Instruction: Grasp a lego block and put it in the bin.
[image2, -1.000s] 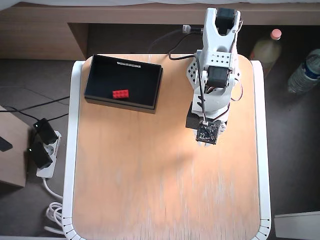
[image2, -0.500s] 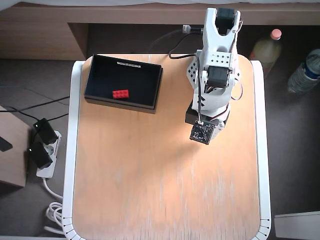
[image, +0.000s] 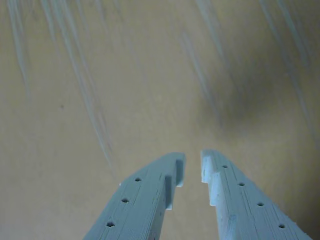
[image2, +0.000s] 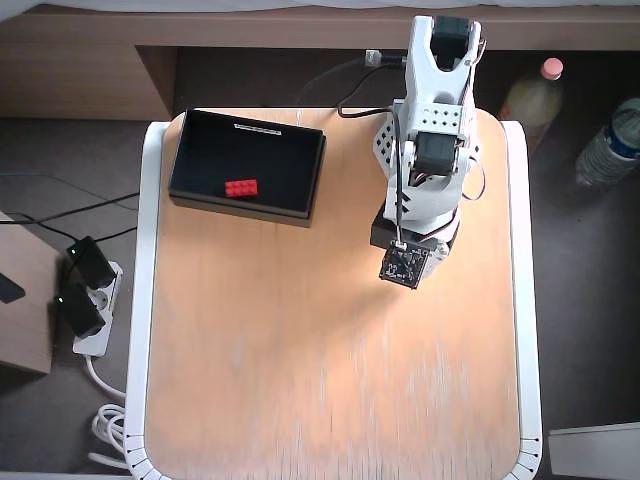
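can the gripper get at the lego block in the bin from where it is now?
Probably yes. The lego block lies uncovered in the open bin, nothing stands between it and the empty gripper, though the bin's walls crowd a low approach.

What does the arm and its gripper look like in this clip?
The arm is white plastic with black motor blocks, a thin cable down its front and a small bare circuit board at the wrist. In the wrist view the gripper has two pale, layered printed jaws dotted with small round holes.
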